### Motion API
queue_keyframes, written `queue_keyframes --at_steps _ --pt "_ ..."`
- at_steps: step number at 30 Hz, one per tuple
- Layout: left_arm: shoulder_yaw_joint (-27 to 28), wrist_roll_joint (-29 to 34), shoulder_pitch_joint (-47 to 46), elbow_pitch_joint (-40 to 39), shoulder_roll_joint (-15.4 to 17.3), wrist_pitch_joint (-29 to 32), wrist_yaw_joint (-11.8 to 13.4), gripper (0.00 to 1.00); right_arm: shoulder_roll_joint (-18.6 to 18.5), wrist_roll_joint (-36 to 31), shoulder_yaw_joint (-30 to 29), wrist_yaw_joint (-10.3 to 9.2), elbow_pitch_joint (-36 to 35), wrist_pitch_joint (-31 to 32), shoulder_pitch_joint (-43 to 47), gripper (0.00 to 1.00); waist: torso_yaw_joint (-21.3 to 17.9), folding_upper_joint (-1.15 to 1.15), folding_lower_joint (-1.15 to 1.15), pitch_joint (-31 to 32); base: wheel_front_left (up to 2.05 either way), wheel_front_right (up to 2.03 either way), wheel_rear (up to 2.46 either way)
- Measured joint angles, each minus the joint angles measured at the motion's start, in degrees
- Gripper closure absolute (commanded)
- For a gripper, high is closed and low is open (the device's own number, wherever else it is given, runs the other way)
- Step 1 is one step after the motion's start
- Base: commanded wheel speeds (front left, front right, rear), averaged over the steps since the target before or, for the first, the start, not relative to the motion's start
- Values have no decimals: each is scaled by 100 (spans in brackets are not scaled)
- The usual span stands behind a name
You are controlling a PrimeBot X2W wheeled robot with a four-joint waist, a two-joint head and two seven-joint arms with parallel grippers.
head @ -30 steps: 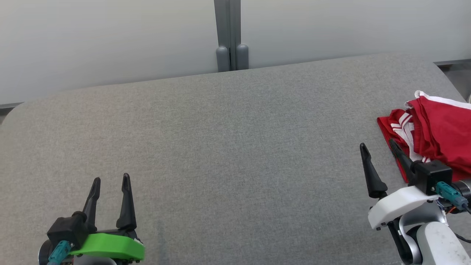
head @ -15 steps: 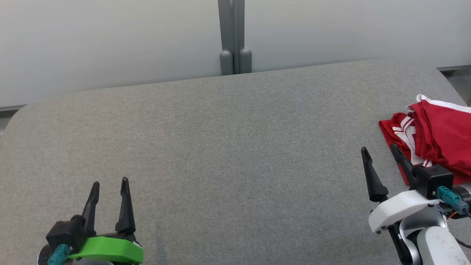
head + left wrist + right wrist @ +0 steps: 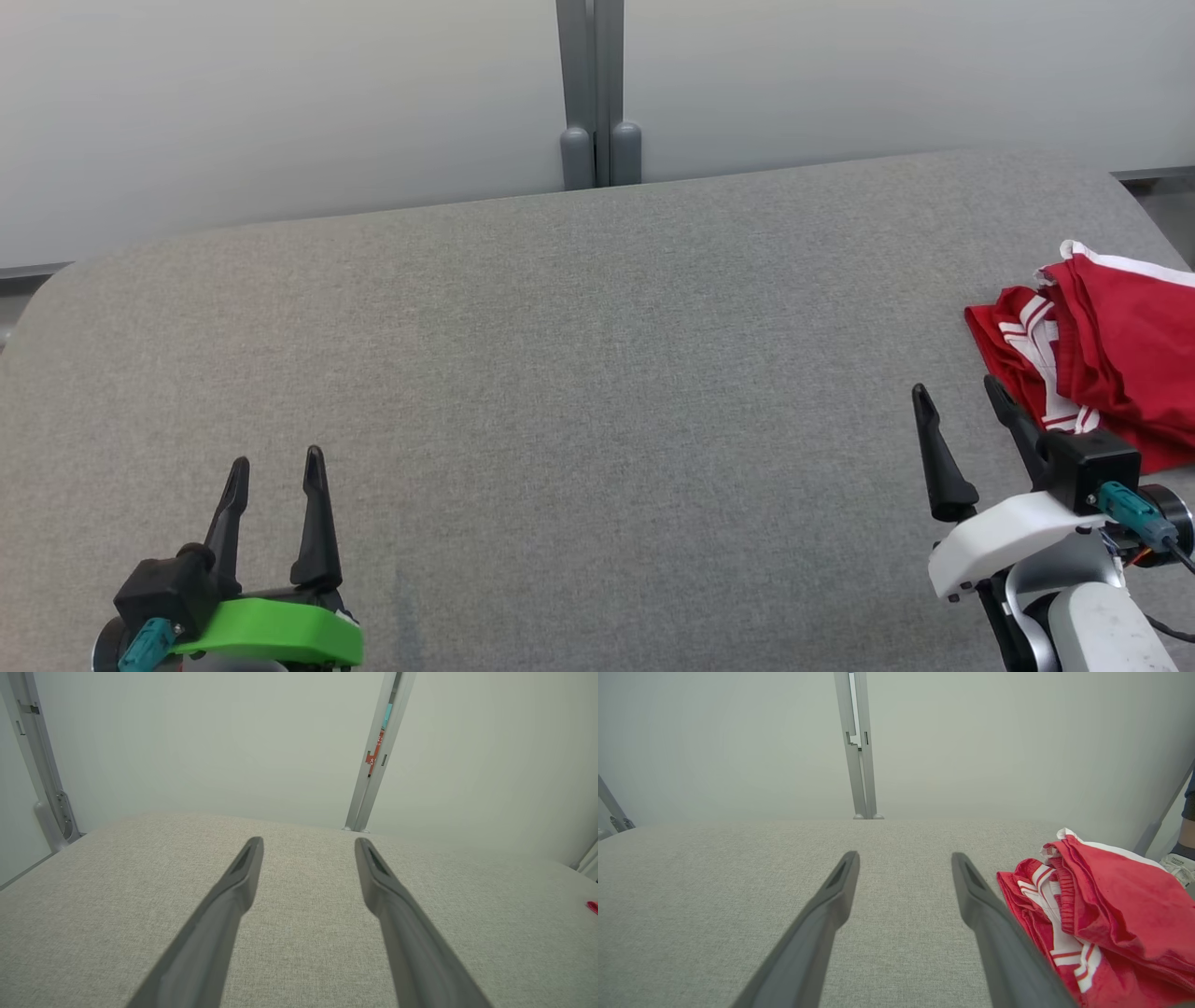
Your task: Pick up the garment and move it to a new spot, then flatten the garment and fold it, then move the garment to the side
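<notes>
- We look over a grey fabric-covered tabletop (image 3: 579, 373). Its far edge meets pale wall panels (image 3: 280, 93), and a grey upright post (image 3: 599, 93) stands between them at 12 o'clock.
- In the right wrist view, part of a person's leg and a light shoe (image 3: 1176, 865) show past the tabletop's far corner, at about 2 o'clock.
- Nothing lies on the grey cloth between the two arms.
- The garment (image 3: 1111, 345), red with white stripes and trim, lies bunched in folds at the 3 o'clock edge of the head view, on the tabletop.
- Our right end effector (image 3: 957, 385) sits at about 4 o'clock in the head view, fingers spread wide and holding nothing.
- The garment lies at roughly 2 o'clock from it. In the right wrist view its right finger (image 3: 994, 924) runs just beside the cloth's near edge, and we cannot tell whether they touch.
- Our left end effector (image 3: 278, 457) rests at 7 o'clock in the head view, also spread wide and empty, well apart from the garment.
</notes>
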State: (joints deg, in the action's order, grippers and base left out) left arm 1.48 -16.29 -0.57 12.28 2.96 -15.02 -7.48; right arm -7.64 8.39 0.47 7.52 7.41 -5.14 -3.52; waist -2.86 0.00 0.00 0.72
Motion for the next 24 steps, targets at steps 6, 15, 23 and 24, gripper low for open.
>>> queue_keyframes --at_steps 6,15,23,24 --pt "-13 -37 27 248 -33 34 0 100 81 7 22 1 246 9 132 100 10 0 0 -4 0 0 0" --pt "18 -766 31 352 -51 266 0 100 153 811 -42 1 398 148 209 100 28 0 0 -9 0 0 0" --pt "62 -1516 21 341 -51 458 0 100 180 1640 -107 1 414 253 197 100 45 0 0 -15 0 0 0" --pt "68 -1615 20 337 -51 495 0 100 187 1740 -113 1 419 256 195 100 47 0 0 -16 0 0 0"
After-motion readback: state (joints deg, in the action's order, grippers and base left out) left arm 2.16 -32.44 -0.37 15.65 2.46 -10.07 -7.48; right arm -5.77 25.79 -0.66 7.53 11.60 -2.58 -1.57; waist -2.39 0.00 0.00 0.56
